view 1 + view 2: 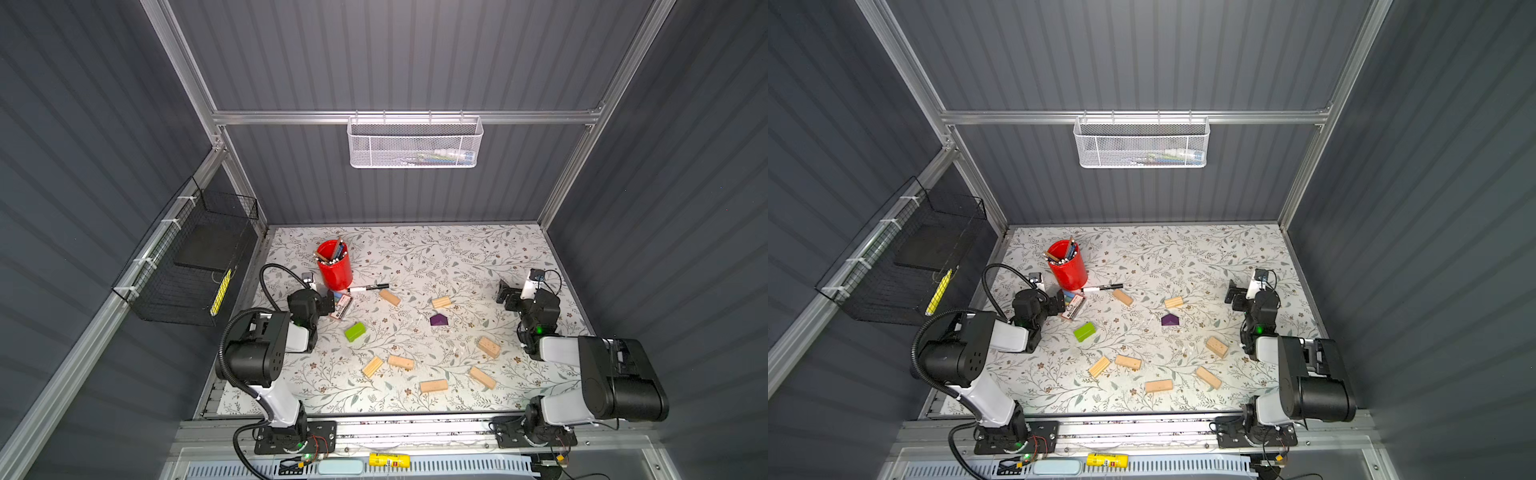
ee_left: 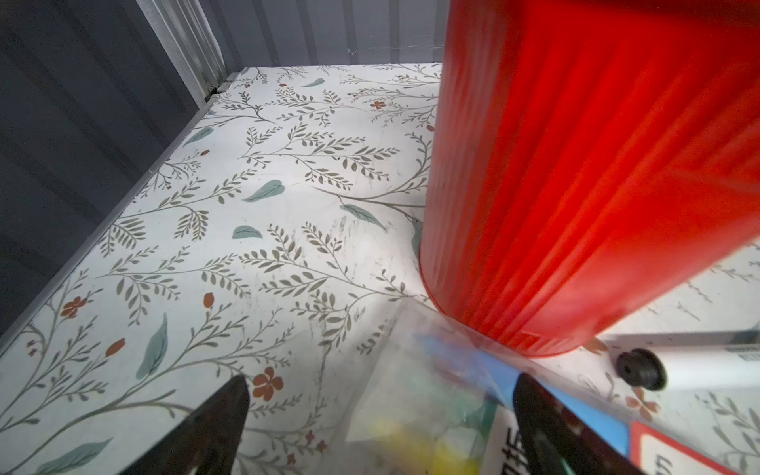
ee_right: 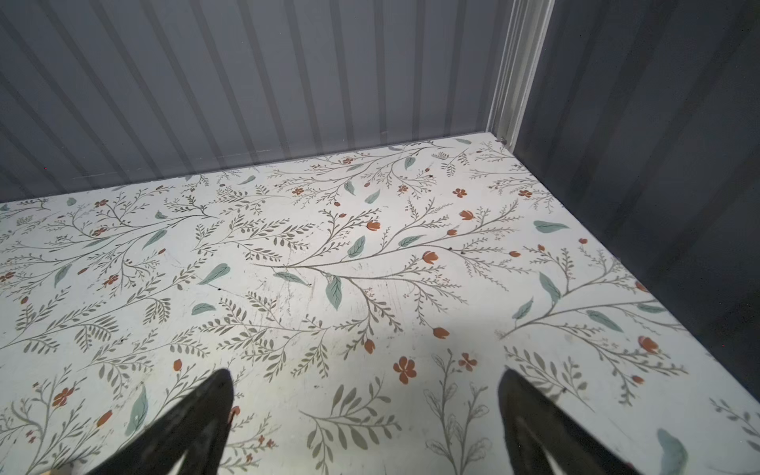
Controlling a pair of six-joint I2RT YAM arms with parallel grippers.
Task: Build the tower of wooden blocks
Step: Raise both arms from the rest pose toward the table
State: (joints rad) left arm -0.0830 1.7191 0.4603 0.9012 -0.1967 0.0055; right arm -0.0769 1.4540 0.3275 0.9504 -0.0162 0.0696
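The left gripper [image 2: 380,384] stood wide open and held nothing. Its jaws hung over one end of the clear packet of highlighters [image 2: 415,411], right beside the red cup [image 2: 575,185]; whether a fingertip touched the packet could not be told. The right gripper [image 3: 366,372] was just as wide open and empty, poised over bare floral counter [image 3: 288,267] towards the far right corner, well apart from every block.

Farther out, no tower had been begun. In both top views seven pale wood blocks [image 1: 401,362] lay flat and scattered singly across the middle and near counter. The lime-green block [image 1: 354,332] sat near the left arm and the purple block [image 1: 439,319] near the middle, none resting on another. All the stacking appeared left to do, beginning with a first pick.

Only the top views showed the blocks; neither wrist view caught one. The left wrist view alone gave the cup's ribbed wall close up and the end of a marker [image 2: 641,366] by its foot.
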